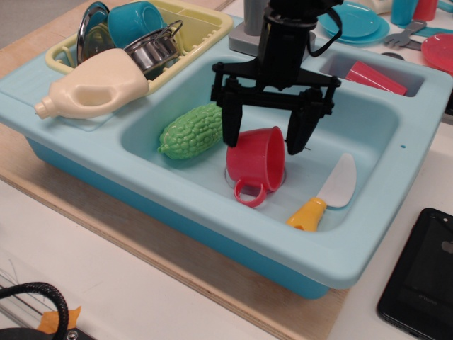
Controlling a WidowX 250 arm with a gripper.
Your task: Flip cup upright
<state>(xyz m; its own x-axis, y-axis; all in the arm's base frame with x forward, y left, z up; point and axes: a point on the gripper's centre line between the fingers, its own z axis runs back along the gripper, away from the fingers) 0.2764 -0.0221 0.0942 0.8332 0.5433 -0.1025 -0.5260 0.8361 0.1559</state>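
The red-pink toy cup (pixel 256 161) lies on its side in the light blue sink basin (pixel 368 134), rim to the right and loop handle pointing toward the front. My black gripper (pixel 263 138) is open and hangs right above the cup. One finger (pixel 231 127) is at the cup's left base end, the other just past its rim on the right. The jaws straddle the cup without closing on it.
A green gourd (pixel 191 130) lies left of the cup. A toy knife (pixel 325 194) with a yellow handle lies to its right. A red tumbler (pixel 376 78), a dish rack (pixel 177 35) with pots, a cream bottle (pixel 95 83) and a black phone (pixel 422 273) stand around.
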